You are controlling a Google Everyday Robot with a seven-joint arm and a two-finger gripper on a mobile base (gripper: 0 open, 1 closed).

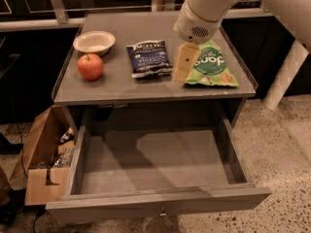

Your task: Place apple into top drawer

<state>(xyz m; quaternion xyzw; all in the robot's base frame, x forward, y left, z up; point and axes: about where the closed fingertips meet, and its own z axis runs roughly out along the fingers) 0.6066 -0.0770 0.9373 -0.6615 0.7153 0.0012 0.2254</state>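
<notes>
The red-orange apple [90,66] sits on the left of the grey cabinet top [121,89], just in front of a white bowl. The top drawer [155,198] is pulled fully open below, and nothing lies in it. My gripper [183,66] hangs from the white arm over the cabinet top, between the dark blue snack bag and the green snack bag, well to the right of the apple. It holds nothing that I can see.
A white bowl [94,42] stands at the back left. A dark blue snack bag [148,58] and a green snack bag [211,65] lie on the top. A brown cardboard box [43,161] with clutter stands on the floor to the left.
</notes>
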